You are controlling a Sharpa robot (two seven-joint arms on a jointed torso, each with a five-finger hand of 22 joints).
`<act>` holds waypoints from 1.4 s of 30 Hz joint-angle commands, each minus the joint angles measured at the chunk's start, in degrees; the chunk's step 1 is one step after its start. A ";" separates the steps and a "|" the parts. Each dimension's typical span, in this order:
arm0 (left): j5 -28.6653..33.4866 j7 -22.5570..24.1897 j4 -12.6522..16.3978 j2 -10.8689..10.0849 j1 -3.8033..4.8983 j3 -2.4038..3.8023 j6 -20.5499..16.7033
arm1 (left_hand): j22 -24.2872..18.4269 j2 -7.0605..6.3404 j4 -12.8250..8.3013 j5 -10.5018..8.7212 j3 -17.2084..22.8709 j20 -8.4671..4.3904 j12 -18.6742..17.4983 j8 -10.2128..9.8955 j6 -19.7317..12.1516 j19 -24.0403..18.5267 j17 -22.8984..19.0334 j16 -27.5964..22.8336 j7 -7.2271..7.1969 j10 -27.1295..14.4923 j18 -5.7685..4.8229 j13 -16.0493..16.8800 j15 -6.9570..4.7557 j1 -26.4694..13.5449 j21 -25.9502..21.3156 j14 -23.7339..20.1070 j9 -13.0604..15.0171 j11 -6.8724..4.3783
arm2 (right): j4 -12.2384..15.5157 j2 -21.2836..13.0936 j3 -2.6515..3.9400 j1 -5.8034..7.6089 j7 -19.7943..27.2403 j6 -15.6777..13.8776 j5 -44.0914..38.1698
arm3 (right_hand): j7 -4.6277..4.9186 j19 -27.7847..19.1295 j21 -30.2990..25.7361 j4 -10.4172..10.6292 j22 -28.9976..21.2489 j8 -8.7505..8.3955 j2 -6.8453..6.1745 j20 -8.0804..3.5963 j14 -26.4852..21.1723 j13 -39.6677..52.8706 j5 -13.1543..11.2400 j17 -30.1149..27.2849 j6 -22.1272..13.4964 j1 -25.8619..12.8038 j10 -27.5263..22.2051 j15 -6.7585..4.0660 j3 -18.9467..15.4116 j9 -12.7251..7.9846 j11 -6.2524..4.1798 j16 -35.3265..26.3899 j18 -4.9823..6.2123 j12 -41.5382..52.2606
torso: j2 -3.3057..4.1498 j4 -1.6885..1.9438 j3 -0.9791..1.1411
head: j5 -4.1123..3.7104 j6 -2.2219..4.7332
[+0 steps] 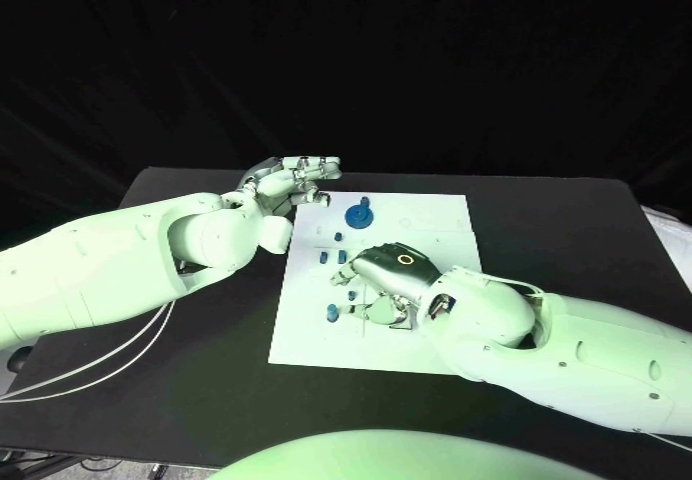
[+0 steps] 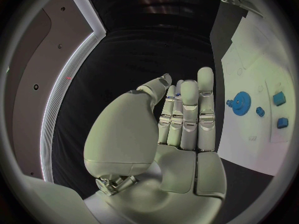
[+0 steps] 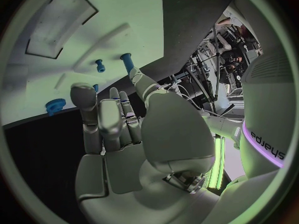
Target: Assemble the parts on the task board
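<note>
The right hand (image 1: 387, 280) covers part of the task board (image 1: 433, 225), its fingers' contact unclear.

Black counter (image 1: 577, 215) filling the middle ground, matte, black curtain backdrop (image 1: 346, 70) from 9 through 3 o'clock, pale cables (image 1: 87, 365) draped at 8 o'clock, greenish light overall

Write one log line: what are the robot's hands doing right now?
left hand: empty, fingers straight, at task board's far-left corner | right hand: over board, holding nothing visible | blue gear: on board | task: unfinished
</note>
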 commanded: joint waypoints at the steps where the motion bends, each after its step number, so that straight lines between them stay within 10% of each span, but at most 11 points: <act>1: 0.13 0.18 0.07 0.04 0.02 0.04 1.03 | -0.05 0.15 -0.03 0.28 -0.40 0.14 0.19 0.23 -0.24 -0.22 -0.05 -0.19 -0.02 -0.45 1.09 0.10 -0.13 0.08 -0.25 -0.45 -0.07 0.12 | 1.72 -2.76 0.36 0.92 0.75 -4.78 5.63 | 0.04 0.47 0.00 0.30 0.19 0.03 0.65 0.03 0.35 0.15 0.39 0.01 0.53 -0.05 1.83 -0.13 -0.71 0.04 -0.17 -0.20 0.13 1.06 | -0.09 -0.06 -0.07 | -0.76 0.37; 5: 0.13 0.18 0.16 -0.02 0.02 0.04 1.02 | -0.05 0.15 -0.03 0.28 -0.40 0.14 0.19 0.23 -0.24 -0.22 -0.05 -0.19 -0.02 -0.45 1.09 0.10 -0.13 0.08 -0.25 -0.45 -0.07 0.12 | 3.39 -7.76 0.60 2.63 -1.25 -3.49 12.94 | 0.02 2.94 3.30 1.82 5.35 0.37 1.31 -0.37 1.63 1.28 0.97 4.56 1.69 -1.62 9.56 -0.76 -1.33 0.16 -1.18 3.22 -0.72 4.75 | -0.11 -0.09 -0.15 | -1.78 0.80; 10: 0.13 0.20 0.38 -0.32 0.02 0.03 0.94 | -0.05 0.15 -0.03 0.28 -0.40 0.14 0.19 0.23 -0.24 -0.22 -0.05 -0.19 -0.02 -0.45 1.09 0.10 -0.13 0.08 -0.25 -0.45 -0.07 0.12 | 5.27 -14.54 0.65 3.76 -4.16 -4.09 19.35 | -2.74 7.42 9.85 4.87 14.89 1.78 0.74 -3.43 3.18 9.07 3.46 11.32 3.44 -4.43 21.19 -3.77 -4.21 0.47 -4.76 8.67 -2.24 15.45 | -0.23 -0.59 -0.18 | -2.43 1.19; 13: 0.13 0.21 0.45 -0.43 0.02 0.03 0.89 | -0.08 0.16 -0.04 0.26 -0.43 0.15 0.21 0.23 -0.25 -0.21 -0.07 -0.19 -0.01 -0.46 1.09 0.10 -0.13 0.10 -0.29 -0.47 -0.07 0.13 | 6.11 -17.36 0.39 3.88 -6.18 -3.08 21.08 | -3.09 8.87 12.91 7.16 19.73 2.85 0.37 -3.94 3.50 31.11 4.92 14.85 3.76 -5.96 22.92 -3.73 -7.35 0.60 -5.52 11.33 -3.16 35.77 | -0.31 -0.90 -0.14 | -2.82 1.39; 20: 0.13 0.21 0.50 -0.45 0.02 0.03 0.92 | -0.08 0.16 -0.04 0.26 -0.43 0.15 0.21 0.23 -0.25 -0.21 -0.07 -0.19 -0.01 -0.46 1.09 0.10 -0.13 0.10 -0.29 -0.47 -0.07 0.13 | 7.54 -21.34 -0.52 3.08 -11.92 0.25 21.48 | -3.60 9.80 16.14 12.90 24.79 5.68 2.06 -3.80 3.98 60.66 9.01 21.04 4.06 -7.68 23.31 -3.96 -13.59 1.35 -5.08 15.43 -3.98 61.09 | -0.52 -1.44 -0.12 | -3.05 1.63; 31: 0.13 0.18 0.36 -0.44 0.02 0.02 1.01 | -0.08 0.16 -0.04 0.26 -0.43 0.15 0.21 0.23 -0.25 -0.21 -0.07 -0.19 -0.01 -0.46 1.09 0.10 -0.13 0.10 -0.29 -0.47 -0.07 0.13 | 8.38 -21.90 -0.99 1.44 -18.30 3.22 17.02 | -3.86 9.75 16.93 19.32 25.96 8.01 3.01 -3.70 3.97 65.90 9.85 21.87 3.85 -8.83 23.39 -3.99 -19.63 2.45 -5.21 16.05 -4.10 64.29 | -0.59 -1.29 -0.22 | -3.21 1.55; 42: 0.13 0.13 0.40 -0.61 0.02 0.00 1.05 | -0.08 0.16 -0.04 0.26 -0.43 0.15 0.21 0.23 -0.25 -0.21 -0.07 -0.19 -0.01 -0.46 1.09 0.10 -0.13 0.10 -0.29 -0.47 -0.07 0.13 | 7.59 -20.67 -1.04 0.69 -19.86 5.02 13.88 | -4.05 9.89 17.23 19.74 26.48 8.83 4.21 -3.75 4.00 66.51 9.37 22.08 4.14 -10.03 23.42 -4.08 -21.14 2.91 -5.34 16.19 -4.19 64.37 | -0.50 -1.39 -0.17 | -2.96 1.42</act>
